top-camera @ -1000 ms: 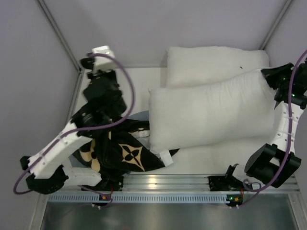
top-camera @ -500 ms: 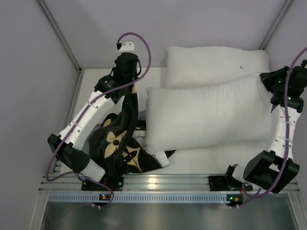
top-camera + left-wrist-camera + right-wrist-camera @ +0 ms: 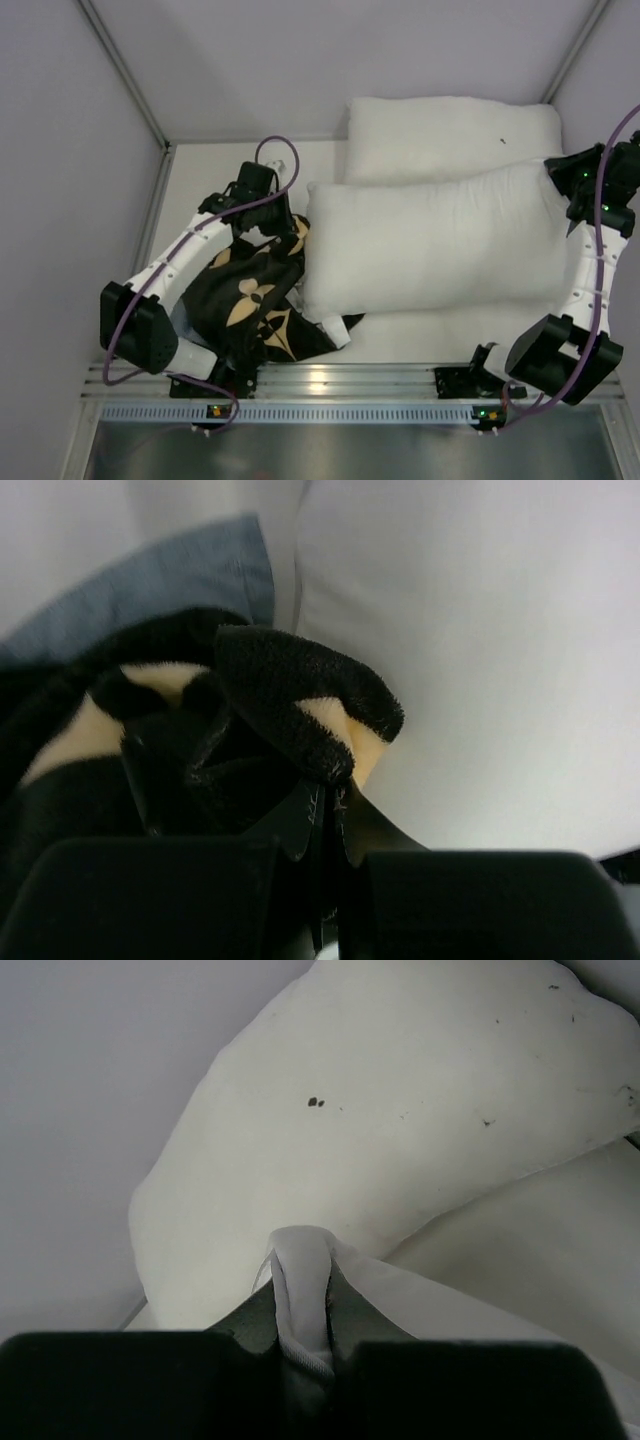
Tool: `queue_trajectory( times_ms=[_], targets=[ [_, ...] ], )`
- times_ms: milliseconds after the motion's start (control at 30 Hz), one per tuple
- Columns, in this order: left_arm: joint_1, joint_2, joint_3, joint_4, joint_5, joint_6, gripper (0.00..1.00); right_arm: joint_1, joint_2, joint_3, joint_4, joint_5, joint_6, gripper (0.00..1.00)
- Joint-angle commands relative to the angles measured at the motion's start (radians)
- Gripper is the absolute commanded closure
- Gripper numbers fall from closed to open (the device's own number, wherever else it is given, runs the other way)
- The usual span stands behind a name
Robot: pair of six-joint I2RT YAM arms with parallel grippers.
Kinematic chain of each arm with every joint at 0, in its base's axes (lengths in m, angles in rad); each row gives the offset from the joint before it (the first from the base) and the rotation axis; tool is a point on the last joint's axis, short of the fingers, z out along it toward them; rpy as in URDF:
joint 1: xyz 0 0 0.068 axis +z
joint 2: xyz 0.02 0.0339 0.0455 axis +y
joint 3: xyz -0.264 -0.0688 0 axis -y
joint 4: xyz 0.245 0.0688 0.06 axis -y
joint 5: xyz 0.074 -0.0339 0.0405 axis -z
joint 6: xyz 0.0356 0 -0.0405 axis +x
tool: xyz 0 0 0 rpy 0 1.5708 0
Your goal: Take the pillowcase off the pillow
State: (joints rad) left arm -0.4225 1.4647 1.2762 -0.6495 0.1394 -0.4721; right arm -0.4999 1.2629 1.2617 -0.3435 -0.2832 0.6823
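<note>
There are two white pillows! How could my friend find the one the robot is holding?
On the table, another white pillow lies at the far end. The pillow is the one in front, overlapping it. Only it has a corner pinched by the right gripper and the flowery black pillowcase bunched at its left end.

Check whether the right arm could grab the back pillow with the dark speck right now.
Probably not: the right claw is shut on a corner of the front pillow, so it is busy. The back pillow lies bare just beyond it, so after letting go, likely yes.
</note>
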Motion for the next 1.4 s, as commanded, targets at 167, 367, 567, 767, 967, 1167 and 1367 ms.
queue_trajectory(
  times_ms=[167,367,567,767,967,1167,1367],
  targets=[
    [0.002,-0.288,-0.427,0.171,0.324,-0.213,1.0,-0.012,-0.039,0.019,0.028,-0.034,0.0,1.0],
    [0.001,-0.252,-0.626,0.284,0.371,-0.295,1.0,-0.014,-0.051,0.007,0.029,-0.054,0.011,1.0],
    [-0.001,-0.039,-0.595,0.283,0.222,-0.304,0.95,-0.015,-0.083,0.007,0.034,-0.07,0.016,1.0],
    [0.013,0.213,-0.468,0.269,0.056,-0.342,0.91,-0.025,-0.094,0.024,0.032,-0.1,0.029,1.0],
    [0.195,0.353,-0.377,0.231,0.048,-0.376,0.91,-0.078,-0.08,0.025,-0.008,-0.094,0.014,1.0],
    [0.341,0.298,-0.24,0.182,-0.085,-0.353,0.92,-0.081,-0.039,0.01,-0.077,-0.059,-0.021,1.0],
    [0.363,0.227,-0.061,0.014,-0.337,-0.281,0.91,-0.081,0.021,0.014,-0.097,-0.013,-0.049,1.0]
  ],
)
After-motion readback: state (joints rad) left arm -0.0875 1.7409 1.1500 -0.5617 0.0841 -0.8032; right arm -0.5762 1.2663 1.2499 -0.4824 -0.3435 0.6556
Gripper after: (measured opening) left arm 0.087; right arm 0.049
